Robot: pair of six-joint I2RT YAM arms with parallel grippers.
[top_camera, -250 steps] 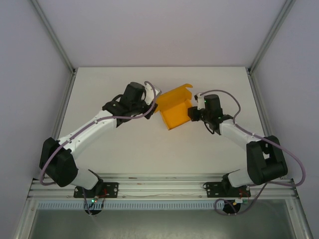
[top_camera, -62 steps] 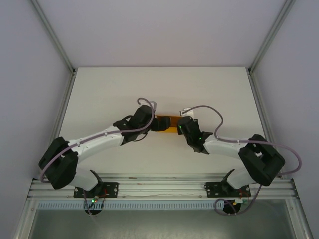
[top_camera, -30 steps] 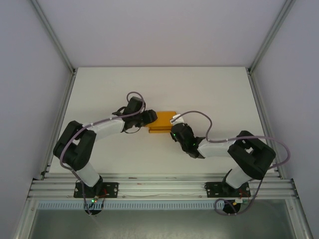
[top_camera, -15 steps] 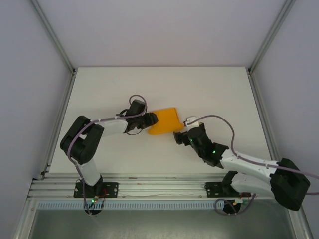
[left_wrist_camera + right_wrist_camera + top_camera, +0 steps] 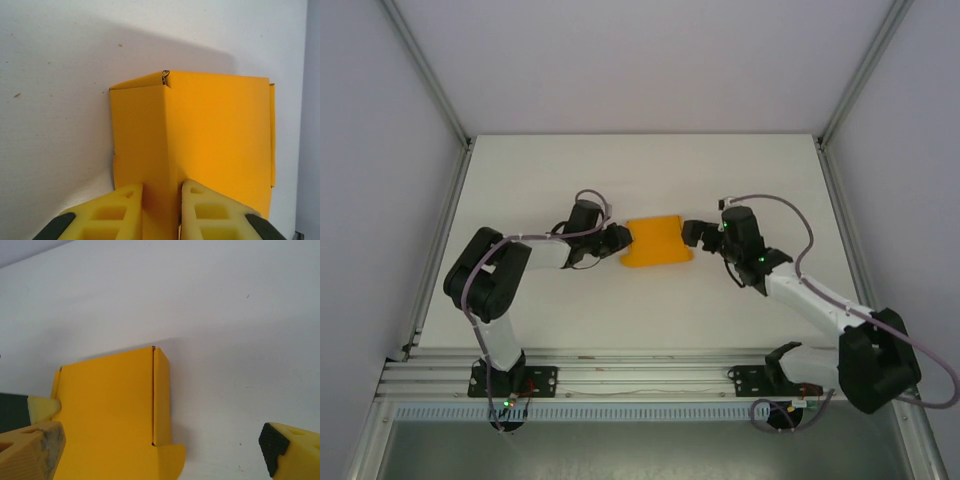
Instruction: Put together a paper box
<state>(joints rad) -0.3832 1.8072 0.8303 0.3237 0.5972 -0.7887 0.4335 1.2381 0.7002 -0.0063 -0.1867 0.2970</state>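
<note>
The paper box [image 5: 658,243] is a closed, flat orange box lying on the white table [image 5: 740,170] between the two arms. My left gripper [image 5: 621,240] is at its left end, shut on the box. In the left wrist view the yellow fingers [image 5: 125,210] pinch a narrow side panel of the box [image 5: 220,135], with the left gripper [image 5: 161,202] low in the frame. My right gripper [image 5: 691,232] stands wide open just off the box's right end. In the right wrist view its fingers [image 5: 30,450] spread far apart around the box [image 5: 110,410], and a small rounded flap sticks out at the near corner.
White walls and aluminium frame posts [image 5: 425,80] enclose the table on three sides. Bare tabletop lies behind the box and to the right [image 5: 240,325]. The arm bases sit on the rail [image 5: 640,375] at the near edge.
My right gripper let go of the box's front, opened wide and swung round to its right end. My left gripper is open slightly wider on the left end. The box shifted slightly right.
</note>
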